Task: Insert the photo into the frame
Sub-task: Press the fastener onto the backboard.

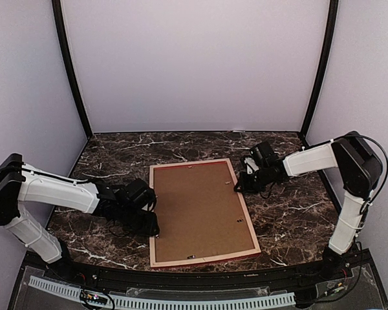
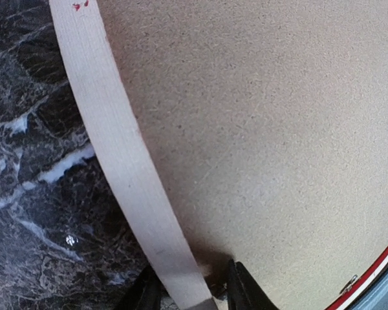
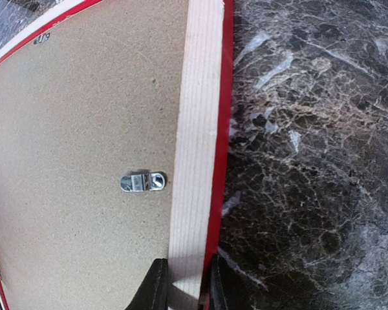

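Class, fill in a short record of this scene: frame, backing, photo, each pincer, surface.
Frame: large thin red wooden picture frame, face down, pale back up
Backing: plain brown board lying inside the frame, silver metal hanger clip on it
Photo: not visible
Left pincer: fingers astride frame's left rail; grip unclear
Right pincer: fingers astride right rail; grip unclear
Surface: dark marble-patterned table

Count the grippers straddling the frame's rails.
2. The left gripper straddles the left rail of the frame, close to its near corner; the right gripper straddles the right rail towards the far end. Neither is hidden.
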